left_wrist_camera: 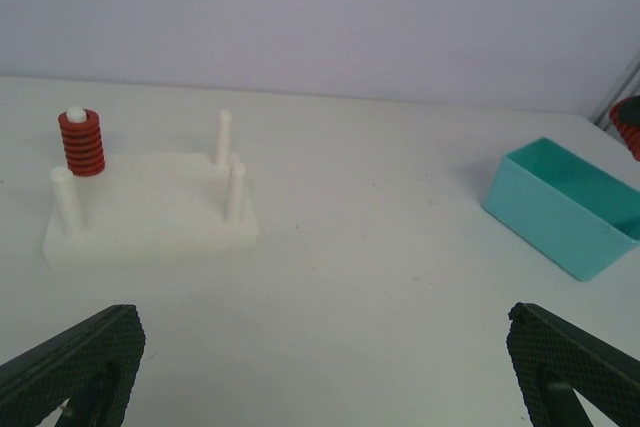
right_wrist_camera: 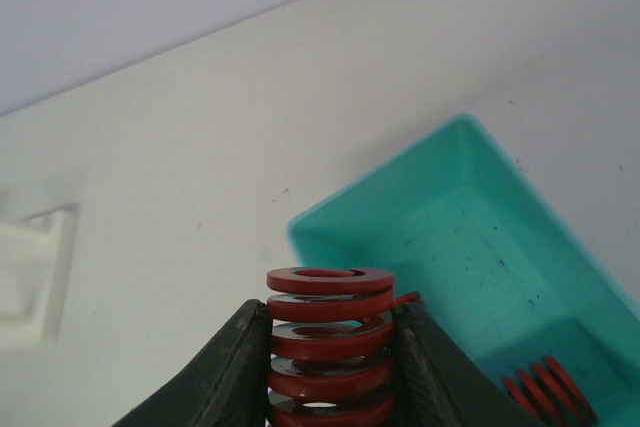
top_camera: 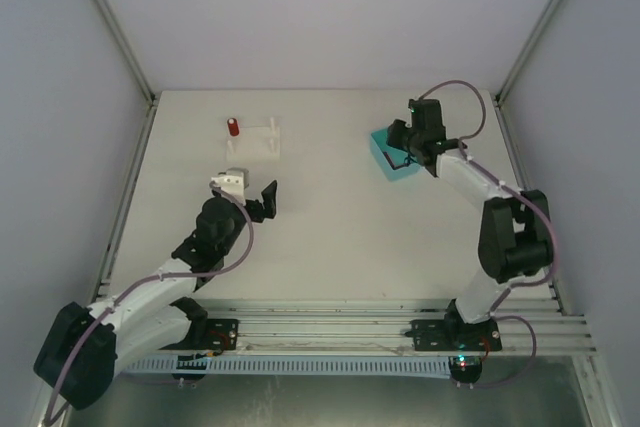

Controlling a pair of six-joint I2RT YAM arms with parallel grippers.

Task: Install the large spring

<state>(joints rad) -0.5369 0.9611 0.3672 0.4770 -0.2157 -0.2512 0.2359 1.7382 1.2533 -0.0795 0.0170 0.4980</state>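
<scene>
My right gripper [right_wrist_camera: 330, 347] is shut on a large red spring [right_wrist_camera: 330, 342], held upright above the left side of the teal bin [right_wrist_camera: 470, 247]; in the top view it [top_camera: 402, 147] hangs over the bin [top_camera: 390, 157]. A smaller red spring [right_wrist_camera: 548, 392] lies in the bin. The white peg base [left_wrist_camera: 150, 217] stands at the far left with one red spring [left_wrist_camera: 81, 142] on its back-left peg and three bare pegs; it also shows in the top view [top_camera: 258, 137]. My left gripper [left_wrist_camera: 320, 377] is open and empty, on the near side of the base [top_camera: 250, 197].
The teal bin also shows at the right of the left wrist view [left_wrist_camera: 565, 207]. Metal frame posts [top_camera: 115, 37] stand at the back corners, and a rail [top_camera: 330, 332] runs along the near edge.
</scene>
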